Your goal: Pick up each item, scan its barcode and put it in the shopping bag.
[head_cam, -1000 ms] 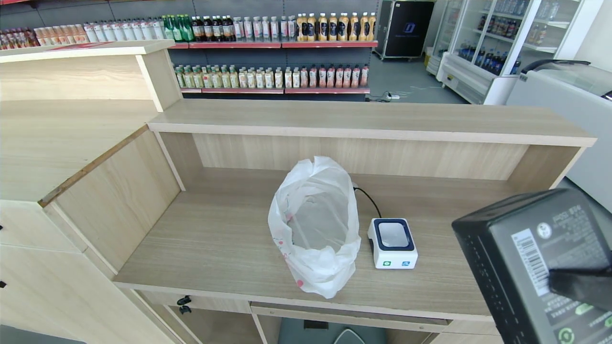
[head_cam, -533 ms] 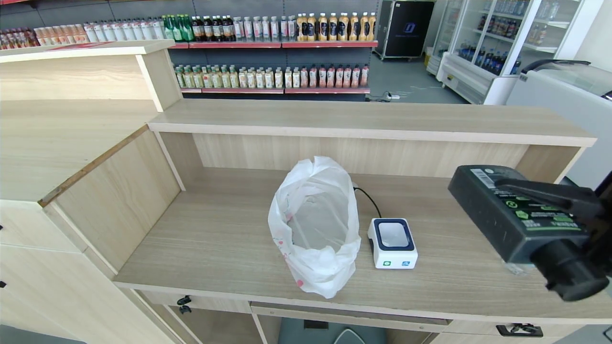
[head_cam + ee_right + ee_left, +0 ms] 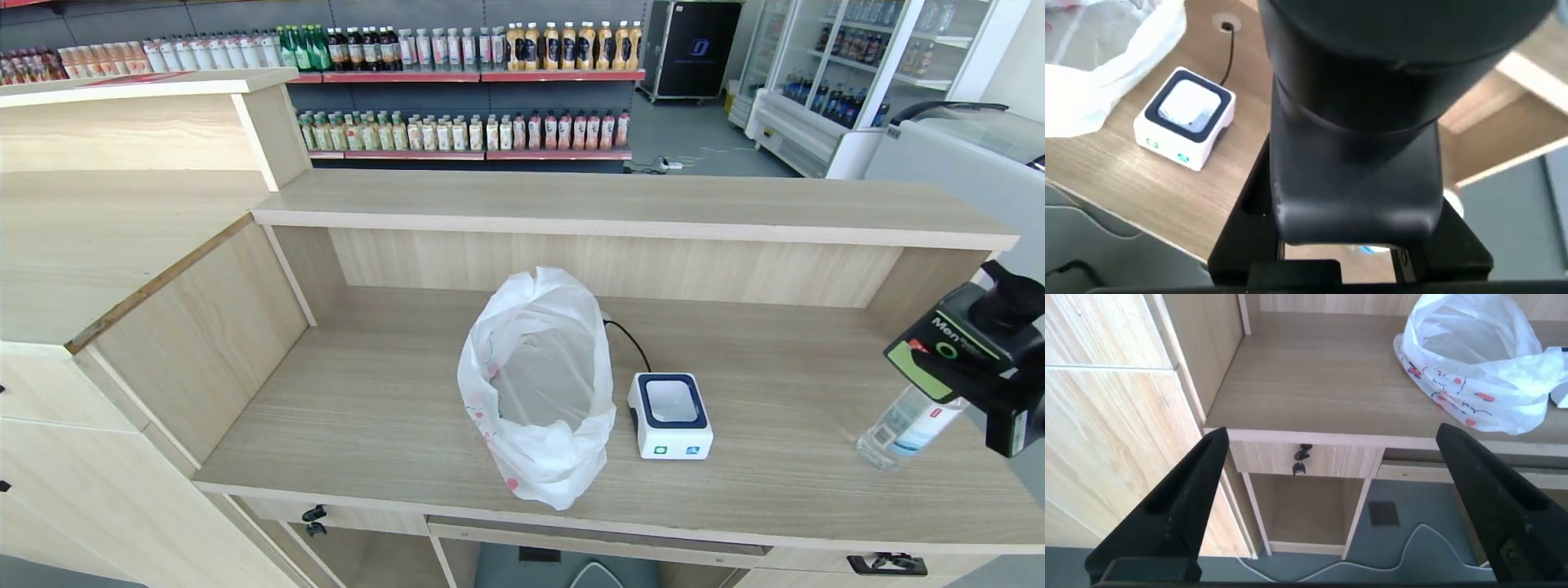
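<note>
The right end effector [image 3: 1351, 241] is pinching a black plastic bottle [image 3: 947, 351] with a green label and a black cap, holding it up in the air over the far right end of the pale wooden counter [image 3: 367, 408]. By my reckoning that bottle is stiff and smooth-sided, and weighty if it is full, so the flat body is the place to clamp it, keeping the barcode bare for the small white box scanner [image 3: 669, 415] with the dark blue window. Just under the held bottle, a clear plastic water bottle [image 3: 902, 425] with a red and white label is resting on the counter; I'm guessing it is thin-walled and round, so it wants a hold around its middle or it will slip. The white plastic shopping bag [image 3: 539, 425] is standing near the middle of the counter, just beside the scanner, its mouth gaping upward, and I'm seeing nothing inside it. It looks flimsy enough to fold at a nudge. The left end effector [image 3: 1331, 506] is hanging spread wide in front of the counter's edge, gripping nothing.
</note>
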Motion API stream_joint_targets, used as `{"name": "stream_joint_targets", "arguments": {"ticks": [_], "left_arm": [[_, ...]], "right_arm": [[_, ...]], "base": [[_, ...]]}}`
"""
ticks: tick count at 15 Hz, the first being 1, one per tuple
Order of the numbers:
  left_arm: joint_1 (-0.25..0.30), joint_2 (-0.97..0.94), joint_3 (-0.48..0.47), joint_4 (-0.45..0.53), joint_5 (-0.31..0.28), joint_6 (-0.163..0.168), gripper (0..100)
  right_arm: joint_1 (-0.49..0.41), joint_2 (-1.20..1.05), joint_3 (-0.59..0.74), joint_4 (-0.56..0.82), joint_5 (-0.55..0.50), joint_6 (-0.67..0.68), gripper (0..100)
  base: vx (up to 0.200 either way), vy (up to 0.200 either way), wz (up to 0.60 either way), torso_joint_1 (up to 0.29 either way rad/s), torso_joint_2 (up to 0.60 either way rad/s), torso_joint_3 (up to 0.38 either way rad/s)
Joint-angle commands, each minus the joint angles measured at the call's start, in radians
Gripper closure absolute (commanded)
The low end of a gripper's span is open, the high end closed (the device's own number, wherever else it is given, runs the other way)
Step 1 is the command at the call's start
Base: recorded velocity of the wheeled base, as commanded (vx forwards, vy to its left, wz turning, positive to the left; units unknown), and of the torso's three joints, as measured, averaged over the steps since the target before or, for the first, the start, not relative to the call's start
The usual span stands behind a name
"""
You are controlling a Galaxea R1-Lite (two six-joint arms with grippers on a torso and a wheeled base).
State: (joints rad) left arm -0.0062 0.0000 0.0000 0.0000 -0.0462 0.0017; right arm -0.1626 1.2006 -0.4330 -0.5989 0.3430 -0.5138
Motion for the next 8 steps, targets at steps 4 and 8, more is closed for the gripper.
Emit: {"name": "stream_joint_targets", "arguments": {"ticks": [4, 8], "left_arm": [[0.000, 0.002, 0.000, 0.000, 0.000, 0.000, 0], [0.000, 0.002, 0.000, 0.000, 0.000, 0.000, 0]], "right_arm": [[-0.074, 0.057, 0.005, 0.108, 0.001, 0.143, 100], [-0.077, 0.105, 0.002, 0.126, 0.016, 0.181, 100]], "base": [[0.000, 0.000, 0.00, 0.000, 0.00, 0.000], [0.000, 0.000, 0.00, 0.000, 0.00, 0.000]]}}
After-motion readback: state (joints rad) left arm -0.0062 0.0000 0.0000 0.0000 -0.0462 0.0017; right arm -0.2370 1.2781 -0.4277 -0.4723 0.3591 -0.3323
